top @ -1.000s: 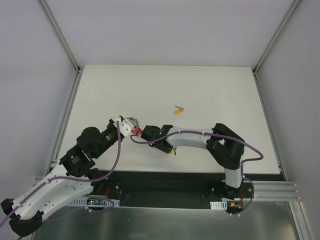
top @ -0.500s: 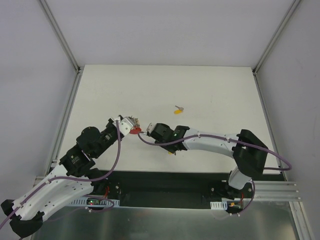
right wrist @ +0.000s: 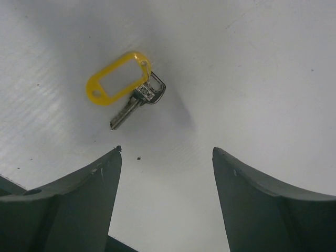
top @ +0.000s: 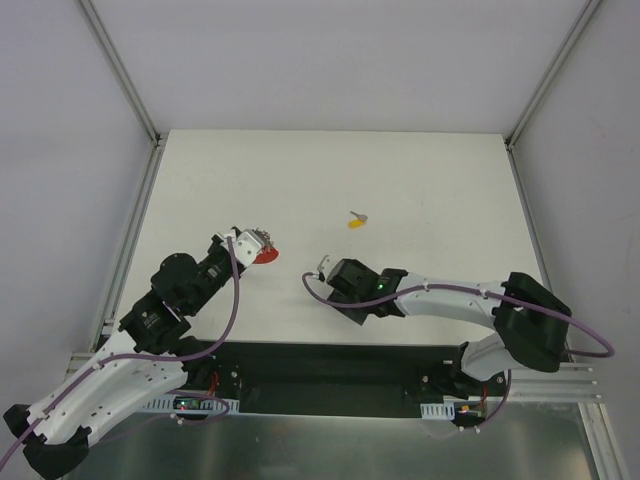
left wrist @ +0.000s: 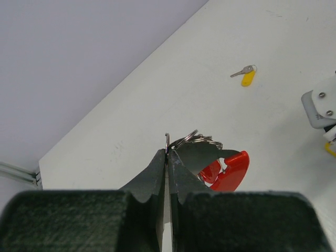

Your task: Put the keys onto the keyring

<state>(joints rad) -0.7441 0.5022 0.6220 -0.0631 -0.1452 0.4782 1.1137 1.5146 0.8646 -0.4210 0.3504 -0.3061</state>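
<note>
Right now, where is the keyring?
The keyring is left of centre in the top view, pinched in the shut left hand, with the open right hand to its right.

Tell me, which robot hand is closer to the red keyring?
Left. The left gripper is pinching the keyring by its metal ring. The right gripper is apart, off to the keyring's right, open above a loose yellow-tagged key.

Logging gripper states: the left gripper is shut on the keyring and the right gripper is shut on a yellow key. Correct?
Not quite. The right gripper is open, its jaws apart above a yellow key lying loose on the table, as the right wrist view shows. The left gripper is shut on the keyring.
</note>
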